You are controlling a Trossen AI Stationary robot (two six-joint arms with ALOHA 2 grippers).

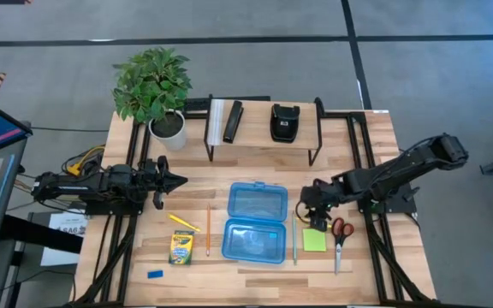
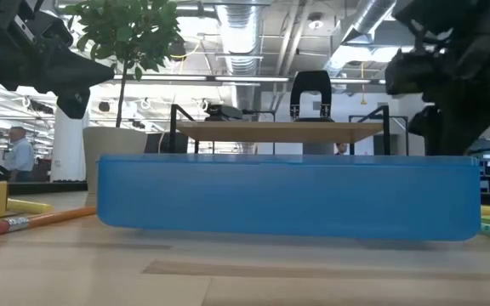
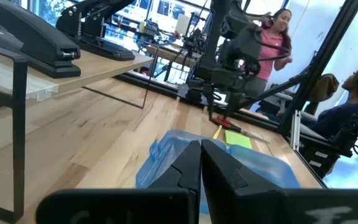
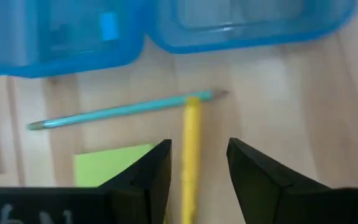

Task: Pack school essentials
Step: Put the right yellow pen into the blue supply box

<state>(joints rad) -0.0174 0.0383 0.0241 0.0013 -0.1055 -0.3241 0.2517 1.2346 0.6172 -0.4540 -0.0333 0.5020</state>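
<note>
Two yellow pencils show: one (image 1: 208,228) lies lengthwise just left of the open blue case, and another (image 4: 191,155) lies flat by the sticky notes, its end touching the teal pen. A short yellow stick (image 1: 182,222) lies slanted above the yellow-green crayon box (image 1: 181,247), which rests flat on the bench with its face up. The tiny blue eraser (image 1: 155,275) sits alone near the front edge, below the crayon box. The thin teal pen (image 1: 294,239) lies straight along the case's right side. Just right of it the lime-green sticky-note pad (image 1: 314,240) lies flat. The orange-handled scissors (image 1: 340,239) lie closed beside the pad, handles away from the front edge, blades pointing to it.
</note>
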